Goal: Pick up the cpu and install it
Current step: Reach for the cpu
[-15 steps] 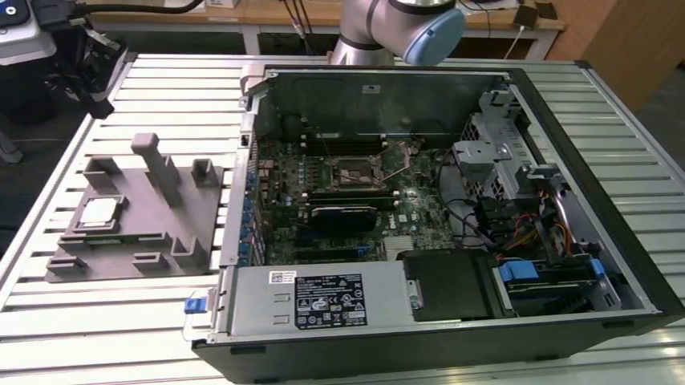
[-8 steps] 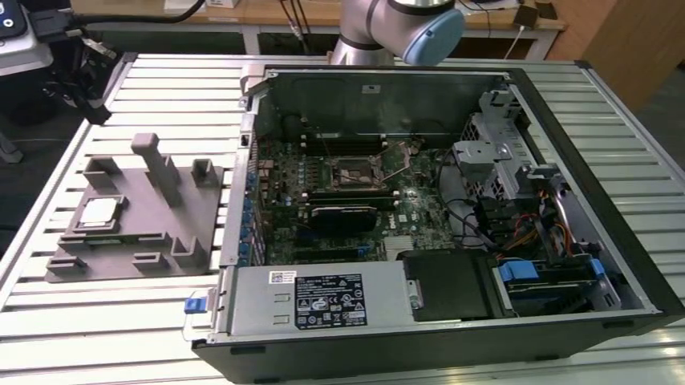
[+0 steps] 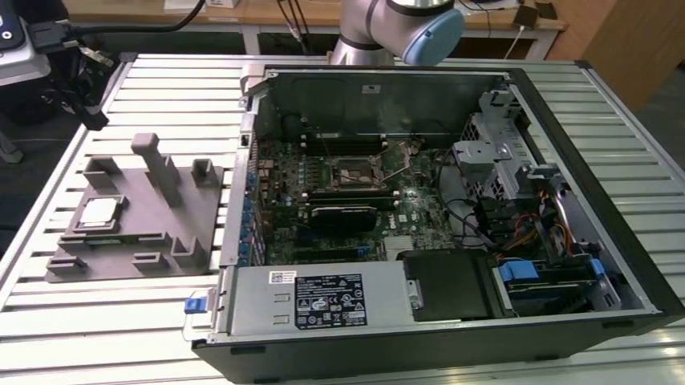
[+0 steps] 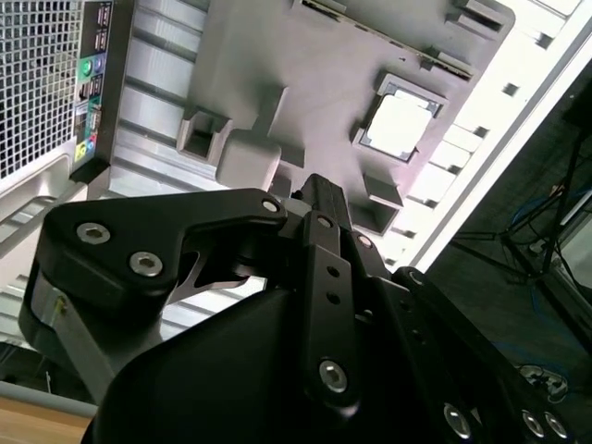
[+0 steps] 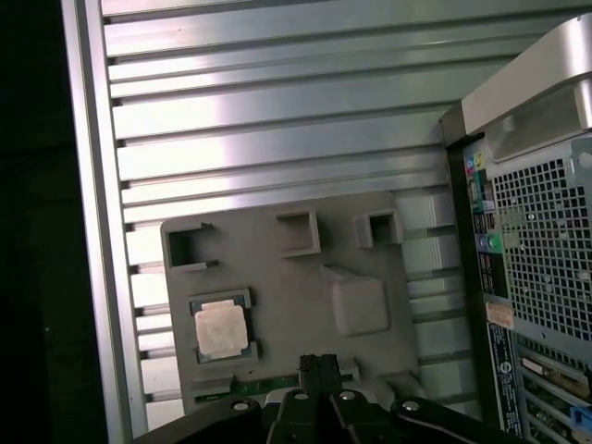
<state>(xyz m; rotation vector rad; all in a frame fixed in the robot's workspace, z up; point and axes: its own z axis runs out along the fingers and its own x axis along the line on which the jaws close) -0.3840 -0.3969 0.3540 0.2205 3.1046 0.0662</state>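
The open black metal computer case (image 3: 321, 301) lies just beside the large grey plastic fixture with upright posts (image 3: 139, 241), on the exterior view's right of it. The black gripper (image 5: 319, 363) hangs above the fixture, closed on nothing. The small square silver-topped cpu (image 5: 220, 330) sits in the fixture's recess. Coming down closed or off-centre, the gripper could strike the cpu or a post.

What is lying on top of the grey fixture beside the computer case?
The cpu lies flat in a square recess of the grey fixture, shiny side up. Upright posts rise from the fixture nearby. Whatever is under the cpu is covered.
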